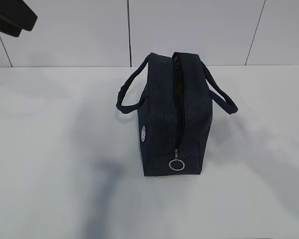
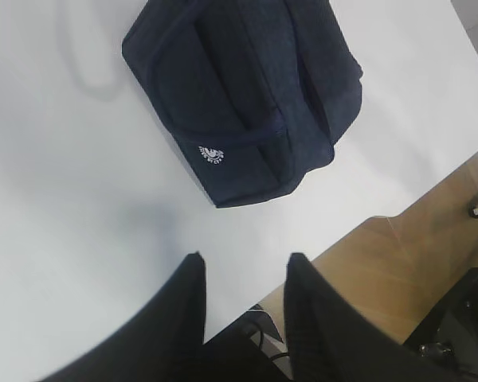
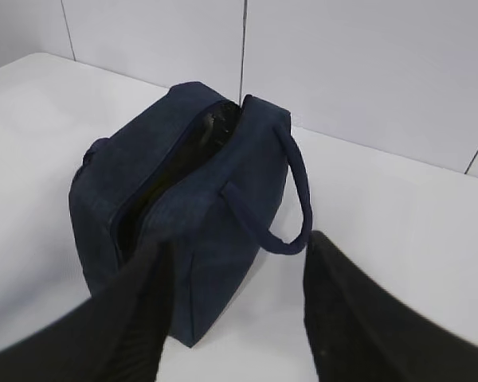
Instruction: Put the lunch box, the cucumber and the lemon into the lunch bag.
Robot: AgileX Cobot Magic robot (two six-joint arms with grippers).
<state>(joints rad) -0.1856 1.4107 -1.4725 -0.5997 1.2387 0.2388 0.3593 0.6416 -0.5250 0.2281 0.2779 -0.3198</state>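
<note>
- The lunch bag (image 1: 175, 117) stands upright in the middle of the white table (image 1: 50, 164), end-on to the exterior camera, so the zipper runs from the near end to the far end. My guess is that it's placed so both arms can get at the top from either side.
- The zip looks undone along the top, with a dark slit showing and the silver ring pull (image 1: 176, 165) hanging down the near end. That fits a bag left ready for loading, or one that's already loaded. The inside is too dark to tell.
- The handles flop outward to the left and right, which keeps them off the opening.
- There's no lunch box, cucumber or lemon visible anywhere on the table.
- The left gripper (image 2: 243, 274) hovers high to the left of the bag with its jaws partly apart, holding nothing.
- The right gripper (image 3: 239, 267) hangs to the right of the bag with its jaws wider apart, also empty.
- As for looks, it's boxy dark navy fabric with a small white round logo (image 2: 210, 153) on the left side panel.
</note>
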